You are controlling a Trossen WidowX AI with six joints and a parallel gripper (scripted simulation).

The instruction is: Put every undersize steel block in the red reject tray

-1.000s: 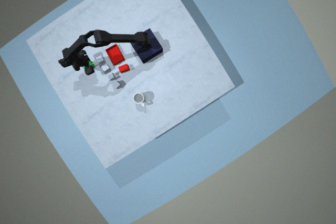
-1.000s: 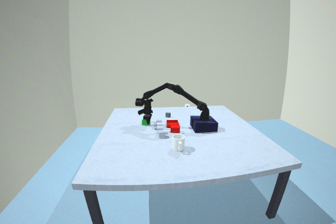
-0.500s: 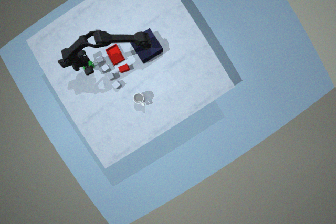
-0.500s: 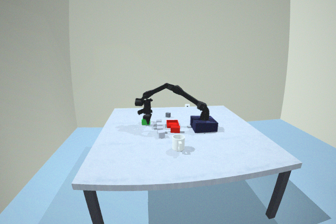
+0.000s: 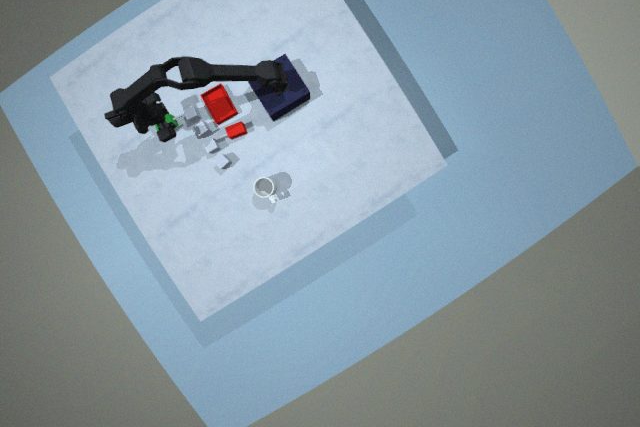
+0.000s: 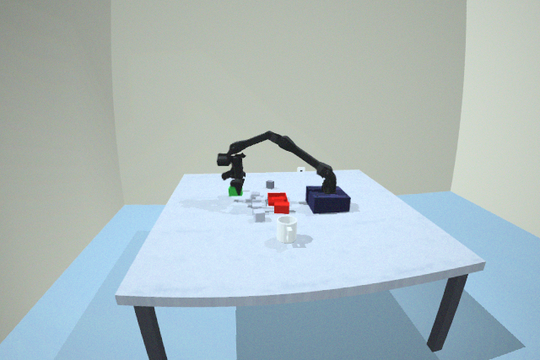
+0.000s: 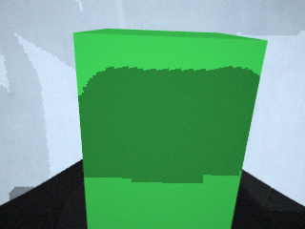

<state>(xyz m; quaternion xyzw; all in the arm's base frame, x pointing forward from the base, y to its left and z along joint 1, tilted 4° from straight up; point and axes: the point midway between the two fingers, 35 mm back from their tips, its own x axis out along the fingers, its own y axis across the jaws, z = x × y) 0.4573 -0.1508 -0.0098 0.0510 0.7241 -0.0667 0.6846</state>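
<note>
Because the exterior view looks over the near edge of the table (image 5: 320, 205) (image 6: 305, 275), I begin with the white mug (image 5: 256, 191) (image 6: 283, 230), which stands closer to this edge than the blocks. Behind it, the steel blocks (image 5: 224, 161) (image 6: 259, 215) make a loose row towards the left edge, probably spaced so that each can be tested separately. I cannot read their holes. To their right is a small red box (image 5: 236, 130) (image 6: 281, 207), just beside the red tray (image 5: 227, 117) (image 6: 272, 200); I see no block inside, and its closeness should make sorting short.

Nearer the left edge, the gripper (image 5: 164, 123) (image 6: 235, 187) (image 7: 157, 159) points down and grips the green gauge (image 5: 171, 119) (image 6: 234, 192) (image 7: 167, 119) between its two fingers — apparently to keep it upright for testing. The gauge is apart from the blocks, so the next move is probably alignment over a hole. Farther, towards the far edge, lies a dark grey cube (image 6: 270, 184) — its purpose is unclear.
</note>
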